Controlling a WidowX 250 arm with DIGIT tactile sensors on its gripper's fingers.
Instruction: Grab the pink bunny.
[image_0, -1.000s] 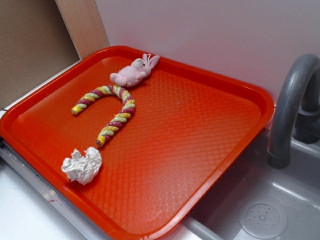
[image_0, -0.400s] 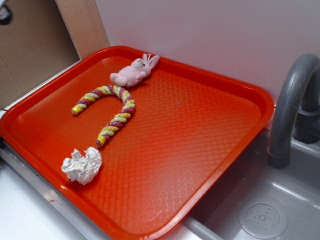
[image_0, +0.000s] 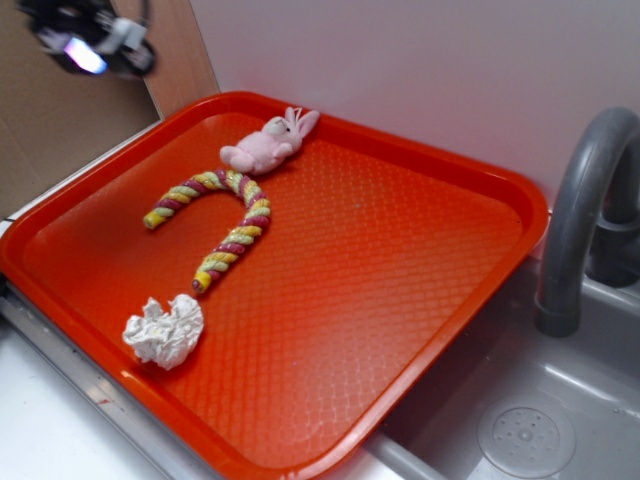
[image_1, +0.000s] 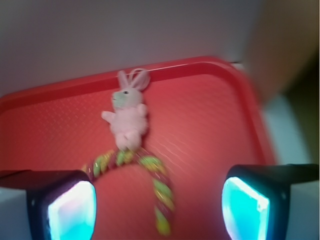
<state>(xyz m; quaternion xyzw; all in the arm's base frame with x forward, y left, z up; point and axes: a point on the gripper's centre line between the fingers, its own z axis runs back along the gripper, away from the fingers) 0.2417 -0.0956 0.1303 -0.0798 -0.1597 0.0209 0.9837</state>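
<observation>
The pink bunny lies at the far edge of the orange tray, ears toward the white wall. In the wrist view the pink bunny is near the tray's far rim, well ahead of my fingers. My gripper hangs blurred in the upper left corner of the exterior view, high above and to the left of the bunny. The wrist view shows the gripper open, its two glowing pads wide apart with nothing between them.
A pink-yellow twisted rope curves just in front of the bunny. A crumpled white wad sits near the tray's front-left edge. A grey faucet and sink are to the right. A wooden board stands at the back left.
My gripper has come into the exterior view at the upper left, moving right. Nothing on the tray has moved.
</observation>
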